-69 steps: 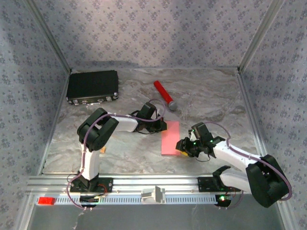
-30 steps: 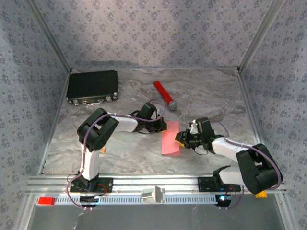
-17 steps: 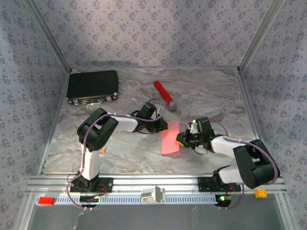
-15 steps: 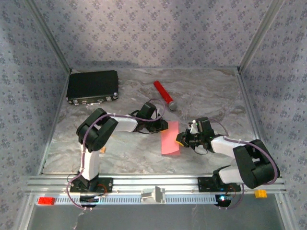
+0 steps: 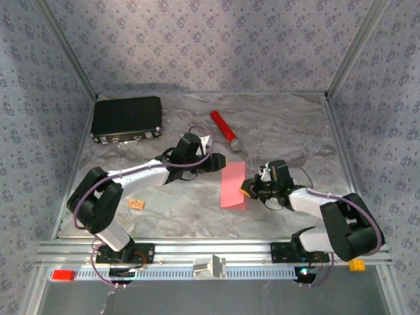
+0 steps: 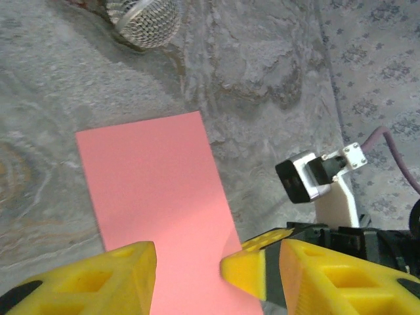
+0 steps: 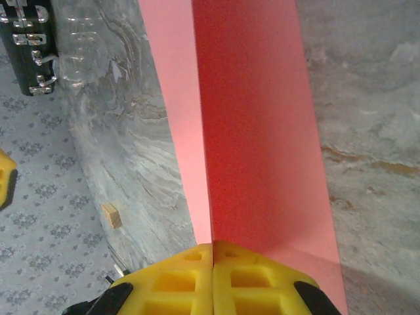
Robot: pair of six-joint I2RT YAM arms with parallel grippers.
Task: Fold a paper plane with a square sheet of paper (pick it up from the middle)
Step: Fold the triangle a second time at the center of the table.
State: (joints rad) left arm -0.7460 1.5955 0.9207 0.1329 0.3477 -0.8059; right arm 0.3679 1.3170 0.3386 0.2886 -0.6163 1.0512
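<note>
2 grippers, each with 2 yellow fingers (image 6: 105, 279): the left gripper (image 5: 214, 160) and the right gripper (image 7: 212, 251). 1 pink sheet of paper (image 5: 233, 185) lies between them, at the right gripper's tips. 1 black case (image 5: 126, 118) sits well beyond the left gripper, off to its left. 1 red cylinder (image 5: 225, 130) with 1 grey mesh tip lies just ahead of the left gripper. 1 small tan block (image 5: 136, 204) lies behind the left gripper. Along the rail (image 5: 170, 250) behind both grippers are 3 small items: 1 red piece (image 5: 64, 275), 1 white piece (image 5: 210, 267) and 1 orange piece (image 5: 357, 264), perhaps blocks and a bracket, though they are too small to tell.
</note>
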